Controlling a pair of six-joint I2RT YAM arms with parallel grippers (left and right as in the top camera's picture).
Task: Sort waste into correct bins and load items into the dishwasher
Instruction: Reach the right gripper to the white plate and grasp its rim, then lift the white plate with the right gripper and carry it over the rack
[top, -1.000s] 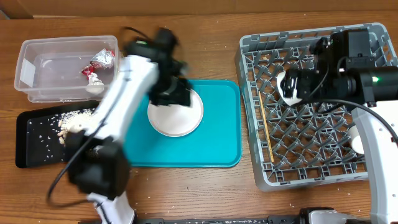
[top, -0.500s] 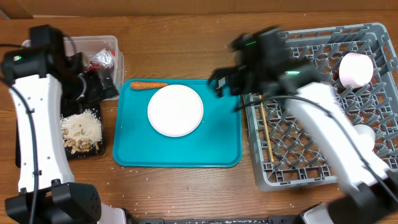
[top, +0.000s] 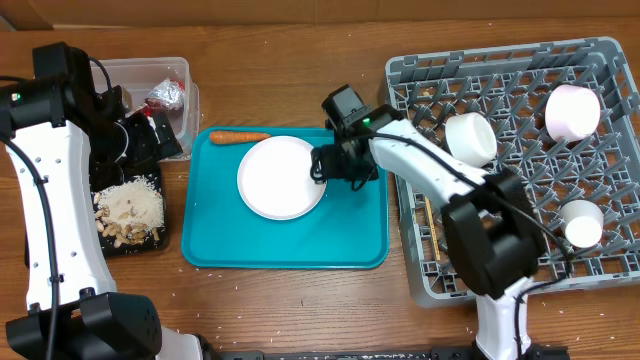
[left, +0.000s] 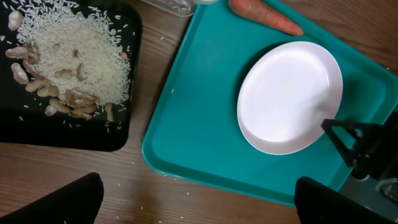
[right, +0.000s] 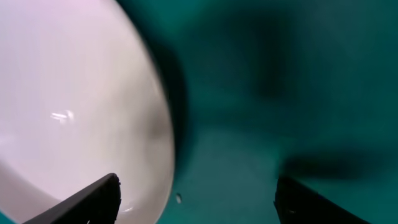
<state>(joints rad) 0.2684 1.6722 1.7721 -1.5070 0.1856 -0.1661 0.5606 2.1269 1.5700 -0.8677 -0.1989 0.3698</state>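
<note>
A white plate (top: 282, 177) lies on the teal tray (top: 345, 235), with an orange carrot (top: 238, 137) at the tray's far edge. My right gripper (top: 335, 165) is open and low at the plate's right rim. The right wrist view shows the plate (right: 74, 93) beside the open fingers (right: 199, 199). My left gripper (top: 163, 138) is open and empty, high between the clear tub (top: 110, 75) and the teal tray. Its fingers (left: 199, 202) frame the table and the teal tray's near corner. A foil ball (top: 166, 93) lies in the tub. Rice and scraps (top: 130, 208) lie on the black tray (top: 110, 245).
The grey dish rack (top: 500, 270) on the right holds three white bowls or cups (top: 470, 138), (top: 572, 112), (top: 582, 222) and chopsticks (top: 428, 215). Rice grains are scattered on the wooden table. My right arm reaches across the rack's left edge.
My right gripper has dropped from the rack's left side to the plate's right rim. A white bowl in the rack is uncovered. My left arm has risen and moved from over the plate to beside the tub.
</note>
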